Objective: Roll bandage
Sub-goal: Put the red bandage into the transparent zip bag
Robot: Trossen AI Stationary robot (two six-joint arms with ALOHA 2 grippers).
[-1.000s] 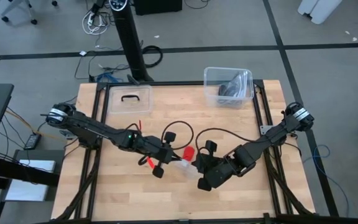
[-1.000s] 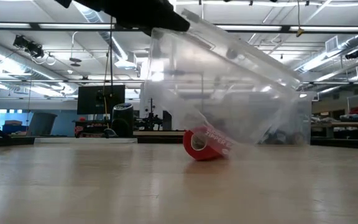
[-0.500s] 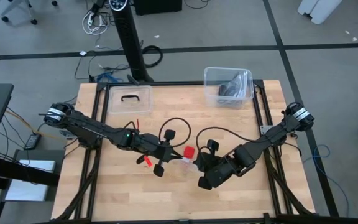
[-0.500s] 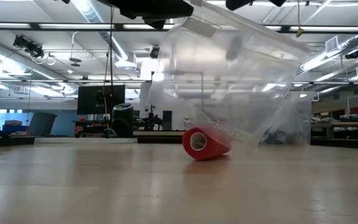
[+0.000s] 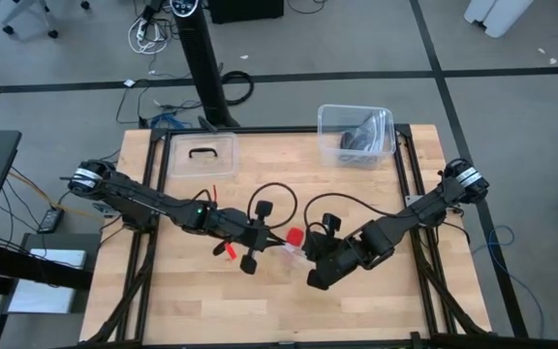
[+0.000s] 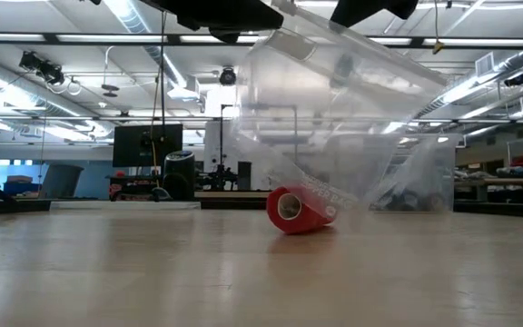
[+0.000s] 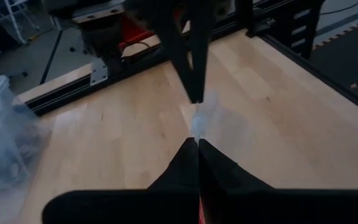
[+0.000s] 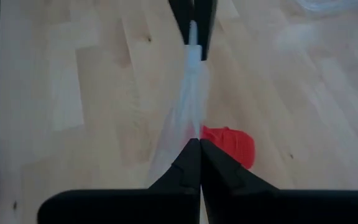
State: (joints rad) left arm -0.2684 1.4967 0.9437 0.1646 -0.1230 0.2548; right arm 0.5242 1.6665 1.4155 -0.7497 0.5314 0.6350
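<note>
Left pincer and right pincer clench plastic bag edges above bandage.

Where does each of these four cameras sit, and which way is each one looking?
High view: overhead, looking straight down; both arms show, the left gripper and right gripper meeting mid-table.
Low view: at tabletop height, looking level; the bandage lies partly behind the clear bag.
Left wrist view: on the left arm, fingers shut on the bag.
Right wrist view: likewise on the right arm.
All four show the bag.
</note>
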